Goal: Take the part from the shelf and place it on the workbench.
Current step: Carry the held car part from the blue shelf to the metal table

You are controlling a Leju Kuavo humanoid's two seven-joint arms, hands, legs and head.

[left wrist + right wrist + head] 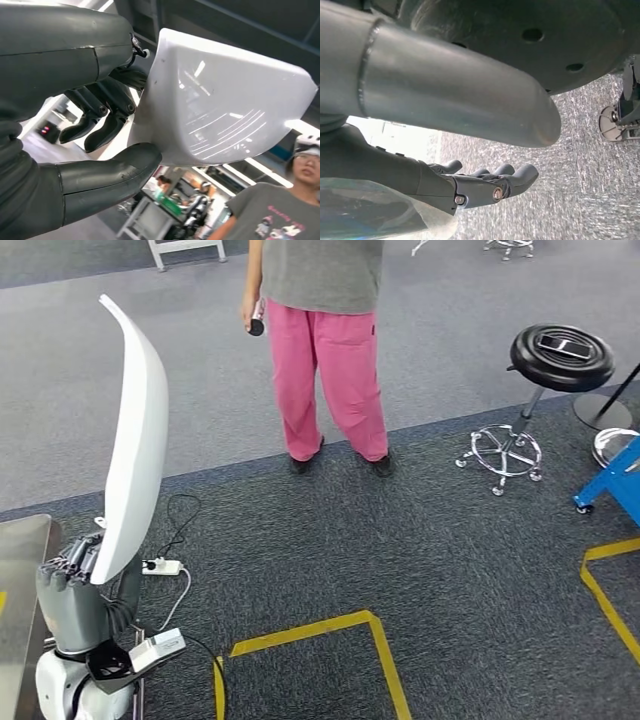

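Observation:
The part [136, 445] is a long, curved white plastic shell standing upright at the left of the head view. My left hand [75, 595] grips its lower end. In the left wrist view the thumb [113, 172] lies under the part [226, 105] and the dark fingers [102, 117] curl behind its edge. My right hand [486, 182] hangs over the grey carpet with its fingers stretched out and nothing in them. A metal workbench corner [23, 560] shows at the left edge of the head view.
A person in pink trousers [328, 360] stands ahead on the carpet, holding a small dark object. A black stool [558, 365] and a blue frame [615, 480] are at the right. Yellow floor tape [340, 625] and a white power strip [162, 566] lie near my feet.

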